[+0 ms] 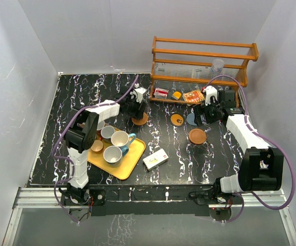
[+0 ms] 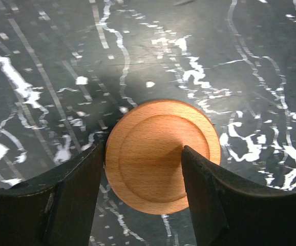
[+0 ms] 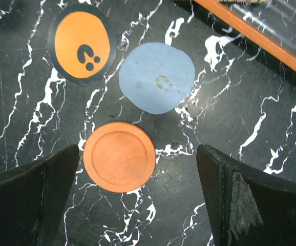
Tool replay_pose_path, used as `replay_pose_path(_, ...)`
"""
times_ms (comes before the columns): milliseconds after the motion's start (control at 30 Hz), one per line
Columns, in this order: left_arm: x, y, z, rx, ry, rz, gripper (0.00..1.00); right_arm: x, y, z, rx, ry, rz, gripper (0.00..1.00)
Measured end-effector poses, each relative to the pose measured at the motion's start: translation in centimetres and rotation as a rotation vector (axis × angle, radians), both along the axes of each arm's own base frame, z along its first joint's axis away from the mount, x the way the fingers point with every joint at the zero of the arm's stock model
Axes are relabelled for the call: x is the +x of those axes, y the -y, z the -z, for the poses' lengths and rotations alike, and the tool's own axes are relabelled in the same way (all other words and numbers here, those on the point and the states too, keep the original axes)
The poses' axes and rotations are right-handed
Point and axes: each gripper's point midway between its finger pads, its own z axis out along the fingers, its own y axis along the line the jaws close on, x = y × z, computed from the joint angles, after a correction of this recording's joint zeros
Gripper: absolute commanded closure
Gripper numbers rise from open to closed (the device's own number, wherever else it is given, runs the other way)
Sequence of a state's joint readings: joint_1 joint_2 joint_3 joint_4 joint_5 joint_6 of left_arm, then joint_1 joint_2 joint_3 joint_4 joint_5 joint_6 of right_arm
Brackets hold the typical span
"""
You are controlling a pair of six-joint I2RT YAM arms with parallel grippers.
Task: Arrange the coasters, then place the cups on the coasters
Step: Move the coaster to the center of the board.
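Coaster-arranging step: L hand at a wooden disc, cups not yet on any coaster.

L hand: fingers half-closed either side of a light orange-brown round wooden coaster lying flat on the black marbled surface, lower ctr of the wrist view. Picture-left finger is at its rim and picture-right finger overlaps it; can't tell if it's clamped or only straddled. R hand is wide, holding nothing, above a darker orange-brown wooden coaster. Beyond that, in the upper part of the frame, are a grey-blue flat disc and an orange disc w/ dark rim. The ceramic mugs sit on the yellow tray, lower left of the top view. Next, prob.: space the discs out w/ room for a mug each, then fetch mugs.
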State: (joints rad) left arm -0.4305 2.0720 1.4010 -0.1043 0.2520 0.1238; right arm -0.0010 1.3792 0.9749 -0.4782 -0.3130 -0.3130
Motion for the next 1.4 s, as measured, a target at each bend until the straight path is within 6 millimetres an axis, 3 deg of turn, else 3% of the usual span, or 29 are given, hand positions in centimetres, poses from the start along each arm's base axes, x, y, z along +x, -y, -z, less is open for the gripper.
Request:
replay_pose_path(333, -4.8, 6.2, 0.0, -0.013, 0.012, 0.127, 0.42, -0.2, 1.1, 0.5, -0.002, -0.015, 0.031, 0.02)
replay_pose_path(833, -11.4, 13.9, -0.1, -0.015, 0.023, 0.324, 0.42, -0.1, 2.0, 0.5, 0.000, -0.014, 0.056, 0.02)
replay_pose_path(1133, -12.7, 17.8, -0.1, -0.015, 0.051, 0.403, 0.43, -0.1, 2.1, 0.5, 0.001, -0.015, 0.061, 0.02)
replay_pose_path(1400, -12.2, 19.4, -0.2, -0.007, 0.093, 0.424, 0.43, -0.1, 2.1, 0.5, 0.001, -0.015, 0.061, 0.02)
